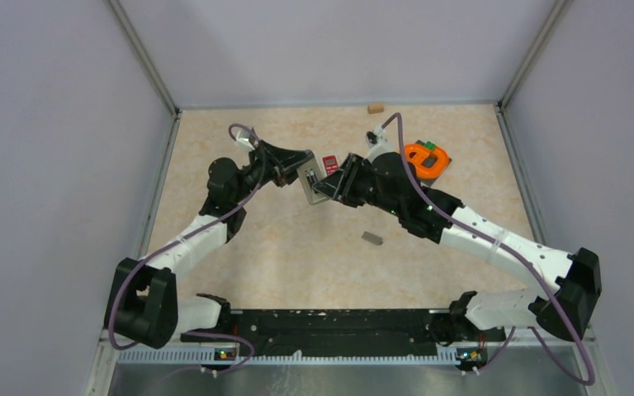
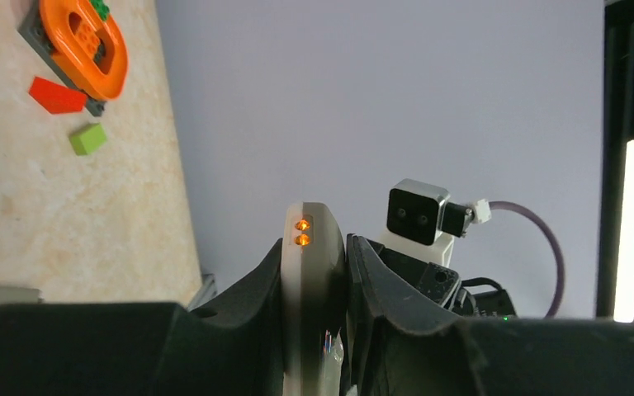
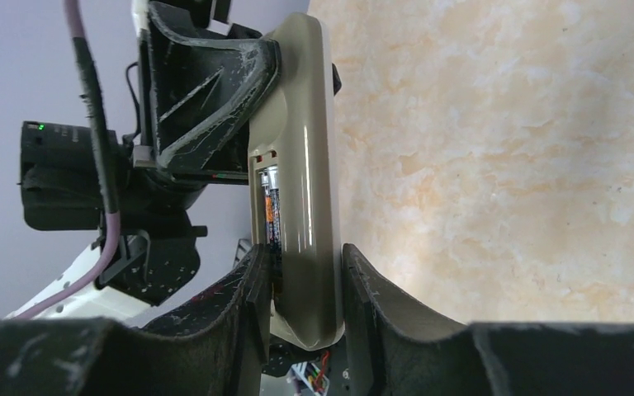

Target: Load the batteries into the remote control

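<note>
Above the middle of the bench (image 1: 297, 256), the remote control (image 1: 310, 188) is held clear of the surface between both arms. The left claw (image 2: 314, 289) is pinching one end of the housing across its thin sides. The right claw (image 3: 301, 289) is pinching the other end in the same manner. Neither is spread.

The right wrist view shows the battery bay open along one face. One battery (image 3: 270, 210) with an orange tint is seated in it. A second battery sits beside it.

Handling notes:
- The housing appears to be rigid, smooth plastic and is probably light. Its glossy faces may slip under side load.
- Grip the housing on its long edges, away from the open bay, so the bay remains accessible.
- A battery is small, hard and round, and likely to roll or twist. Grip it across the middle of its barrel.

A small grey piece (image 1: 371, 238) lies on the bench near the right arm. It may be the bay cover.
</note>
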